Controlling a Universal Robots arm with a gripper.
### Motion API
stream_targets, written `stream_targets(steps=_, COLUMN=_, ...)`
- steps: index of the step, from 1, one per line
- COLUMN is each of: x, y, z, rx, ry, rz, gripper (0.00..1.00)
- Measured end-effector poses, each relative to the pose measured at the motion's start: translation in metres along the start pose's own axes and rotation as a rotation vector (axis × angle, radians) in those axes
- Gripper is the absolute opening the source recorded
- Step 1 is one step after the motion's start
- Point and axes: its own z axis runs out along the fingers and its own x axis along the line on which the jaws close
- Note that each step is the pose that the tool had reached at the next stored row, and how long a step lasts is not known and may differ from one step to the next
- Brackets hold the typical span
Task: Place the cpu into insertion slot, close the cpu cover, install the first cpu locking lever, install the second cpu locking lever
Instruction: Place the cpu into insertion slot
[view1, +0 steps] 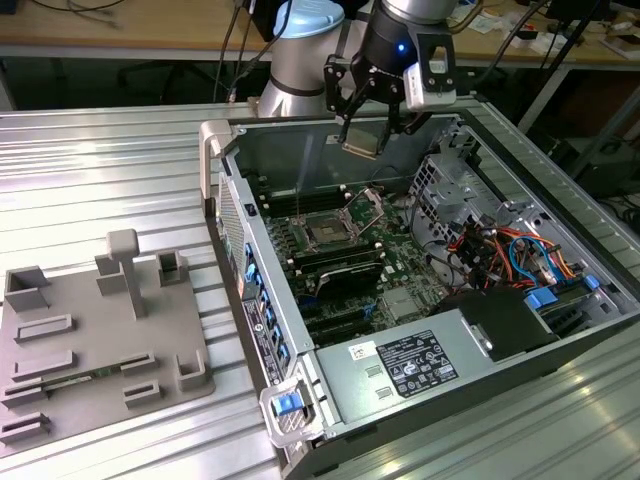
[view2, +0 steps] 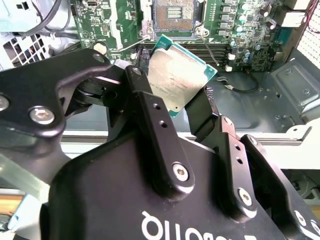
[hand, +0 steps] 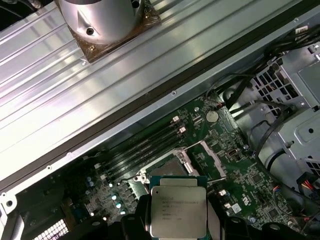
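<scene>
My gripper hangs over the back of the open computer case, shut on the cpu. The cpu is a flat silver-grey square with a green edge, pinched by its sides between the black fingers. Below it, on the green board, lies the insertion slot, uncovered, with a dark centre. The cpu cover stands tilted up beside the slot. In both wrist views the cpu hovers well above the slot, apart from it. Thin metal levers flank the slot.
A grey power-supply box fills the case's near end. A drive cage with red and blue cables sits at the exterior view's right. Black memory slots lie beside the socket. A grey fixture plate rests outside the case.
</scene>
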Motion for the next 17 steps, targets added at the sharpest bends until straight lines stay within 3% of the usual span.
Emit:
stream_targets(steps=5, x=0.0007, y=-0.0005, z=0.0006, rx=-0.0005, ry=-0.0026, rz=0.029, gripper=0.55)
stream_targets(steps=17, x=0.001, y=-0.0007, z=0.0007, rx=-0.0008, ry=-0.0033, rz=0.037, gripper=0.55)
